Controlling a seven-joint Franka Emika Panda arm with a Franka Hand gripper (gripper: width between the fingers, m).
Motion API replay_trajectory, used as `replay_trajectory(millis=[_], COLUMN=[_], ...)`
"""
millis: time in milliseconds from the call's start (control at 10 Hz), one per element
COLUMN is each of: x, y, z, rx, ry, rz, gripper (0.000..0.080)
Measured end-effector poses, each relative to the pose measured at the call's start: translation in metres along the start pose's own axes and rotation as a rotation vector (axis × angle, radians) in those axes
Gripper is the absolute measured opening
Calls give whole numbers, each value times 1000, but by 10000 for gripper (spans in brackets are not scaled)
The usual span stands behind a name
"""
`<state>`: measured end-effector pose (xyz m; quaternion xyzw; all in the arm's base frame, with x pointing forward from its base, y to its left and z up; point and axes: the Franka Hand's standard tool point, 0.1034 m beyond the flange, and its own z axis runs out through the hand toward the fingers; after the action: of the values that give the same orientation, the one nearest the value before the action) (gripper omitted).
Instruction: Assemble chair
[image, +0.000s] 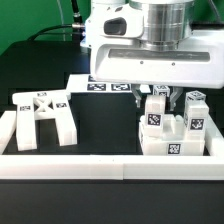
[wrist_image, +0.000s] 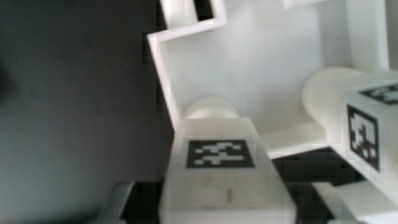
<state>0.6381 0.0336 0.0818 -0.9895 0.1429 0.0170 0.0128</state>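
Observation:
The chair is in loose white tagged parts. A leg frame (image: 45, 115) lies flat at the exterior view's left. At the right stands a cluster of slabs and blocks (image: 172, 135). My gripper (image: 160, 100) has come down over that cluster, and its fingers flank a small upright block (image: 156, 108). In the wrist view that block (wrist_image: 221, 152), with its tag facing the camera, fills the space between the two fingers of my gripper (wrist_image: 224, 212), which is shut on it. A flat slab (wrist_image: 231, 60) lies beyond it, and another tagged block (wrist_image: 366, 115) stands beside it.
A low white border wall (image: 110, 165) runs along the front and up the left side of the black table. The marker board (image: 100, 86) lies at the back, partly hidden by the arm. A further tagged block (image: 196, 112) stands close to the fingers.

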Motion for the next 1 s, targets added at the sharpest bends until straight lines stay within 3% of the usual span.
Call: replay_trajectory(millis=[600,1000], x=[0,0], y=[-9,-10], z=[1,1], rx=[13,19], ry=[8,4], rz=[651,787], gripper=[290,290])
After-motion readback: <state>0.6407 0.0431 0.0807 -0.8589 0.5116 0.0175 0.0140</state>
